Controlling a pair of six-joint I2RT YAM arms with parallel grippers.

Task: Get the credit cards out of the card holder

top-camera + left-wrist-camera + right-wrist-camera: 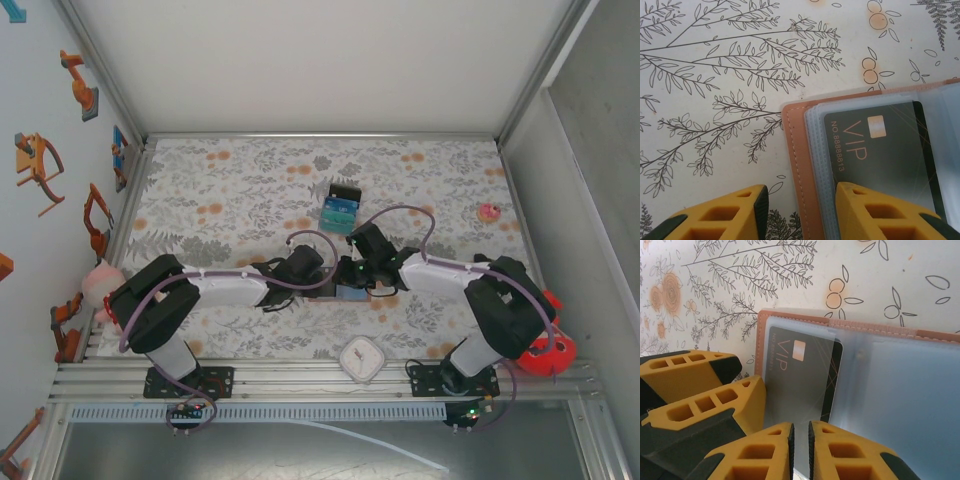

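I'm looking at the terracotta-brown stitched leather card holder [796, 165], showing matt and smooth; its clear plastic sleeves [816, 150] are hazing the smooth, faintly shining black plastic VIP card [880, 160].

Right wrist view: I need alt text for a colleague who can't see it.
An open card holder lies on a floral tablecloth, a black VIP card in its left clear sleeve. The right gripper, yellow fingers nearly closed, sits at the holder's near edge; the left gripper is at its left edge.
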